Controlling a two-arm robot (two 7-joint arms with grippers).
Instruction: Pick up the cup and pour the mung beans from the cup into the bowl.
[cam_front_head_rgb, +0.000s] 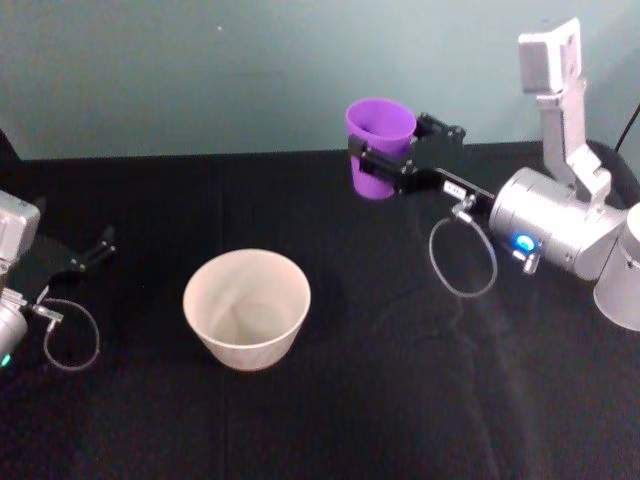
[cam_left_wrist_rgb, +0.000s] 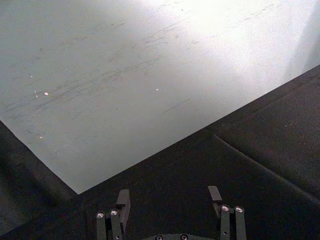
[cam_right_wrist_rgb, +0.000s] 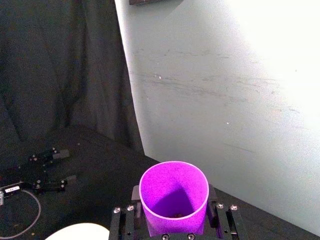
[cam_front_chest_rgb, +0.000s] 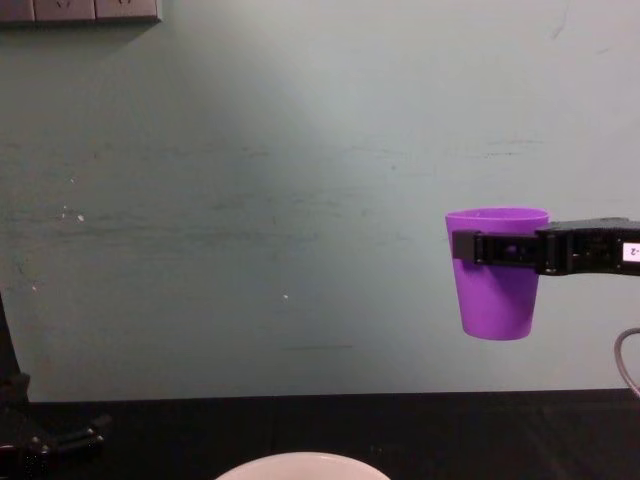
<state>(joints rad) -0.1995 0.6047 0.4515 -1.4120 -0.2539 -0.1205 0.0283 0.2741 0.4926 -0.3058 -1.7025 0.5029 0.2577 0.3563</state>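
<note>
My right gripper (cam_front_head_rgb: 385, 160) is shut on the purple cup (cam_front_head_rgb: 379, 146) and holds it upright in the air, behind and to the right of the bowl (cam_front_head_rgb: 247, 307). From the chest, the cup (cam_front_chest_rgb: 496, 272) hangs well above the table with the gripper (cam_front_chest_rgb: 500, 247) clamped around its upper part. Looking down from the right wrist into the cup (cam_right_wrist_rgb: 173, 196), a few mung beans (cam_right_wrist_rgb: 176, 215) show at its bottom. The pale bowl stands empty on the black cloth; its rim (cam_front_chest_rgb: 298, 464) peeks in from below. My left gripper (cam_front_head_rgb: 88, 255) rests open at the table's left.
A black cloth (cam_front_head_rgb: 400, 380) covers the table, with a teal wall behind. A cable loop (cam_front_head_rgb: 463, 258) hangs from the right arm, another (cam_front_head_rgb: 72, 335) from the left. The bowl's edge (cam_right_wrist_rgb: 82, 231) shows below the right gripper (cam_right_wrist_rgb: 173, 225).
</note>
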